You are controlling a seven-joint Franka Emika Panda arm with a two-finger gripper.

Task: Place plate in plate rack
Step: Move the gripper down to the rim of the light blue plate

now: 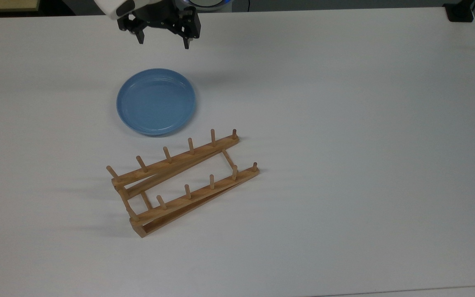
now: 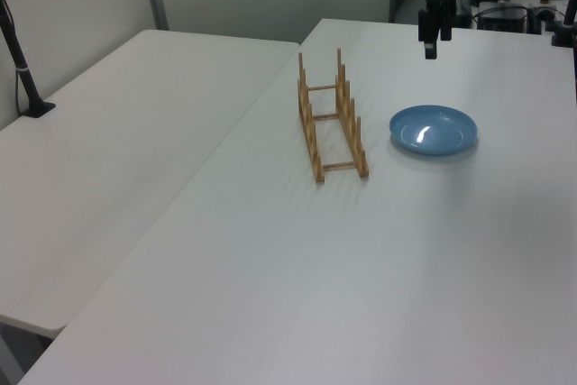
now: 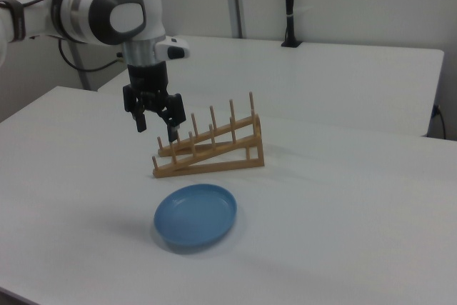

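The white table [image 1: 344, 123] takes up the whole scene, and everything here sits on it or hangs over it. A second white table [image 2: 117, 132] butts against it on the left view's left.

Next in size, the arm [image 3: 107, 12], white with grey joints, reaching in from the right view's left and pointing its wrist straight down.

Then the plate rack [image 1: 184, 181], our landmark: light wood, two rails with upright pegs, standing on the table at a slant in the top view [image 2: 332, 119] [image 3: 211, 144]. Its slots are all bare.

The plate [image 1: 156, 102] [image 3: 196, 214] lies flat, right way up, just beside the rack without touching it (glossy blue, catching a bit of glare in the left view [image 2: 433, 129]). In the right view it sits in front of the rack.

Smallest of all, the gripper [image 1: 163, 41], hanging in the air on the far side of the plate from the rack, clear of both [image 2: 431, 47] [image 3: 157, 128]. Its two black fingers [image 3: 173, 131] are spread wide apart and grip nothing.
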